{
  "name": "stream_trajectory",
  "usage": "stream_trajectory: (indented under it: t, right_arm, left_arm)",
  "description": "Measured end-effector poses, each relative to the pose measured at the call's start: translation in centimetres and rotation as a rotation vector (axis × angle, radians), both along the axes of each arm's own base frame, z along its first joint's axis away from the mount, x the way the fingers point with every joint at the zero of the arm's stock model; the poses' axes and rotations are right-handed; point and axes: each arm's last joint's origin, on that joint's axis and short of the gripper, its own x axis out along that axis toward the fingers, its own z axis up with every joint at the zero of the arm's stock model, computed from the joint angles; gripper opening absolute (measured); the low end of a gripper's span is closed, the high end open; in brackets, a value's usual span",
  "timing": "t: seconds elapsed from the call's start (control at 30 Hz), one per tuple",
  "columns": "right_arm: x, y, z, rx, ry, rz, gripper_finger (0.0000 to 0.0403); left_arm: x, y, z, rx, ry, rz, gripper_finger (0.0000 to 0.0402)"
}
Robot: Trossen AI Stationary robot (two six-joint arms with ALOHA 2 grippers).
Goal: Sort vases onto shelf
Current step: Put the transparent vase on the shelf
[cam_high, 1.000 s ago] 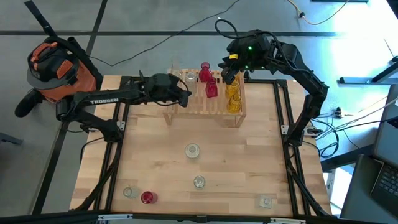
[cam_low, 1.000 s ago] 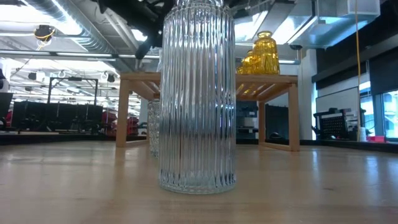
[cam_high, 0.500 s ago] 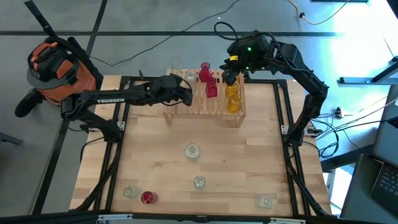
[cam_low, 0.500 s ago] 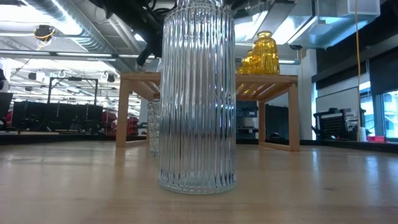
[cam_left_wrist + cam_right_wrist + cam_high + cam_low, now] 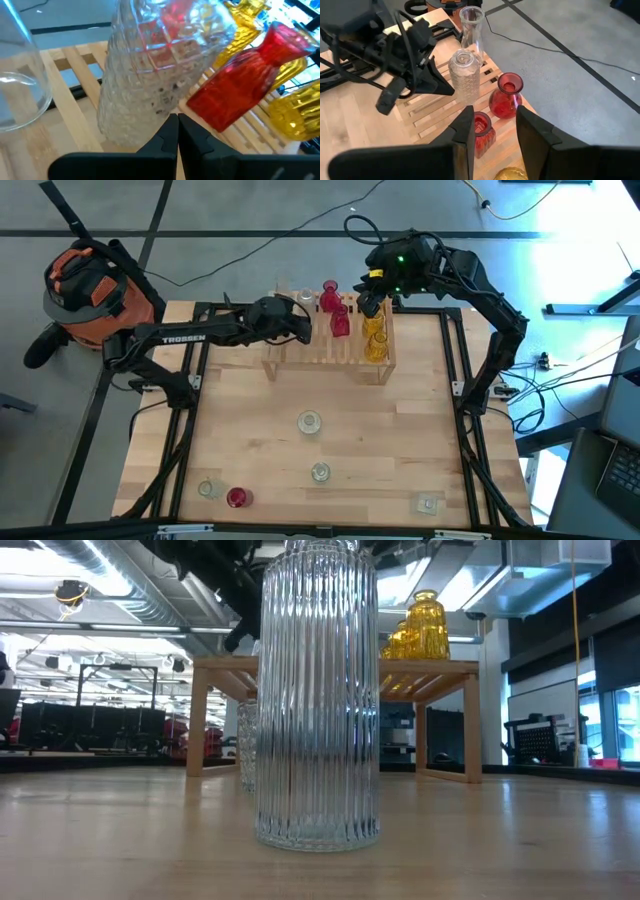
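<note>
Table (image 5: 400,450): a large plywood top seen from above, with both dark arms reaching in from its left and right sides.
Shelf (image 5: 300,352): a low light-wood rack with a slatted top, standing at 12 o'clock on the table.
Left arm: stretches across from 9 o'clock to the left end of the shelf.
Right arm: bends in from 3 o'clock and ends above the right end of the shelf.
Left hand (image 5: 303,326): its fingers are pressed fully together and hold nothing; the tips sit just beside the textured clear vase (image 5: 145,75) on the slats.
Right hand (image 5: 366,298): hovers above the shelf with its fingers parted by a modest gap and nothing between them.
Vases on the shelf: at 11 o'clock, the textured clear vase and a taller smooth clear vase (image 5: 471,25); at the middle, a round red vase and a squarer ribbed red one (image 5: 481,131); at 1 o'clock, yellow vases (image 5: 375,338) in a row.
Vases on the table: a clear one (image 5: 310,421) at the centre, a ribbed clear one (image 5: 320,472) toward 6 o'clock, a clear one (image 5: 209,488) and a red one (image 5: 236,497) side by side at 7 o'clock, and a clear one (image 5: 427,503) at 5 o'clock.
</note>
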Motion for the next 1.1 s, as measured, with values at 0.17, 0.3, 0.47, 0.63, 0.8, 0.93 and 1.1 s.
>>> stream_trajectory:
  t: [0.17,0.3,0.47,0.63,0.8,0.93,1.1]
  right_arm:
    - [0.0,0.0,0.0,0.001,0.001,0.0,0.0099]
    - [0.0,0.0,-0.1,0.003,0.006,0.001,0.0099]
    - [0.0,0.0,-0.1,0.004,0.006,0.001,0.0099]
    - [0.0,0.0,-0.1,0.003,0.006,0.0,0.0099]
    - [0.0,0.0,-0.1,0.003,0.006,0.0,0.0099]
    - [0.0,0.0,-0.1,0.002,0.006,0.0,0.0099]
    - [0.0,0.0,-0.1,0.002,0.007,0.0,0.0099]
  left_arm:
    - [0.7,0.3,-1.2,-0.011,0.035,0.006,0.0]
    - [0.9,0.4,-1.7,-0.008,0.049,0.02,0.0]
    - [1.0,0.6,-1.4,0.022,0.031,0.061,0.0]
    - [1.1,0.7,-1.2,0.036,0.006,0.076,0.0]
    - [1.0,0.8,-1.2,0.038,0.002,0.106,0.0]
    - [1.1,0.7,-1.2,0.033,-0.001,0.099,0.0]
    - [1.1,-0.5,-0.5,0.049,-0.018,0.082,0.0]
